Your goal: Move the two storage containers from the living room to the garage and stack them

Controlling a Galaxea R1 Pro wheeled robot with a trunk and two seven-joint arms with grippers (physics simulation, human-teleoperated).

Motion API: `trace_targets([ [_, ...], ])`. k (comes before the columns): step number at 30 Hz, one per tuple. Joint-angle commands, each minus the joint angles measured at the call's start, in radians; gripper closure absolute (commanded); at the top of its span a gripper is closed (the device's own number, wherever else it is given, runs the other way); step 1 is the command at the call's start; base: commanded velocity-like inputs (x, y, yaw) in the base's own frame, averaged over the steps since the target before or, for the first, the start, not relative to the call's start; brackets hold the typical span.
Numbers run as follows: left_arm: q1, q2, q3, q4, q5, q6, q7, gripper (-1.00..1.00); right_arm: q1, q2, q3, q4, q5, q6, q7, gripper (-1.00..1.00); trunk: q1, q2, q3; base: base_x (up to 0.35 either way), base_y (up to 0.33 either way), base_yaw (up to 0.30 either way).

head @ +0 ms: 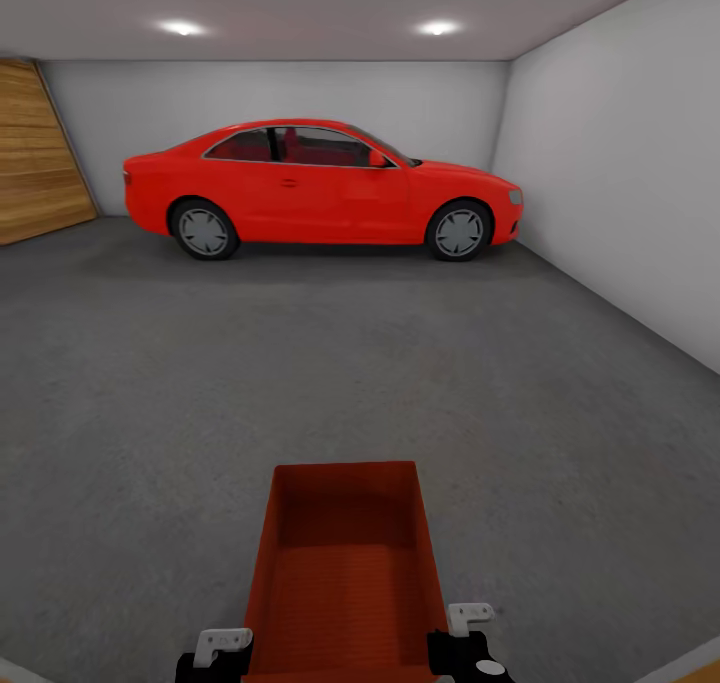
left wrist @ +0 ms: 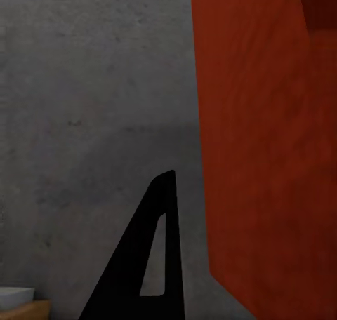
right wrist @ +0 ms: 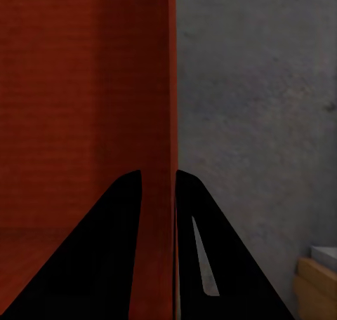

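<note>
Grey garage floor lies under the storage container, which I carry running lengthwise ahead of my fingers, right gripper clamped across its side wall, left gripper's grip unclear.

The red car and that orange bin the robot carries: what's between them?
Only bare grey floor separates the bin from the car, seen in the head view.
</note>
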State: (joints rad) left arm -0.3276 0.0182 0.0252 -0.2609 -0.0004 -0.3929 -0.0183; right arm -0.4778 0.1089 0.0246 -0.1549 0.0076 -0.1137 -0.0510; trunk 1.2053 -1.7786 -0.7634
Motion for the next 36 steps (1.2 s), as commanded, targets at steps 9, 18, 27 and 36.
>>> trace_targets([
  [9,-0.001,0.0,0.009,0.001,0.003,-0.003,0.001,1.0,-0.001,0.0,-0.003,0.0,0.002,-0.003,-0.006,1.0,0.0,0.0,-0.001,0.0,0.0,0.032],
  [18,-0.001,0.0,0.009,0.002,0.003,-0.003,0.0,1.0,-0.001,0.0,-0.003,0.0,0.002,-0.003,-0.006,1.0,0.0,0.0,-0.001,0.005,0.0,0.004],
  [27,-0.001,0.0,0.009,0.002,0.003,-0.003,0.0,1.0,-0.001,0.0,-0.003,0.0,0.002,-0.003,-0.006,1.0,0.0,0.0,-0.001,0.168,0.0,0.0],
  [36,-0.001,0.0,0.009,0.001,0.003,-0.003,0.001,1.0,-0.001,0.0,-0.003,0.0,0.002,-0.003,-0.006,1.0,0.0,0.0,-0.001,0.124,0.0,0.0],
])
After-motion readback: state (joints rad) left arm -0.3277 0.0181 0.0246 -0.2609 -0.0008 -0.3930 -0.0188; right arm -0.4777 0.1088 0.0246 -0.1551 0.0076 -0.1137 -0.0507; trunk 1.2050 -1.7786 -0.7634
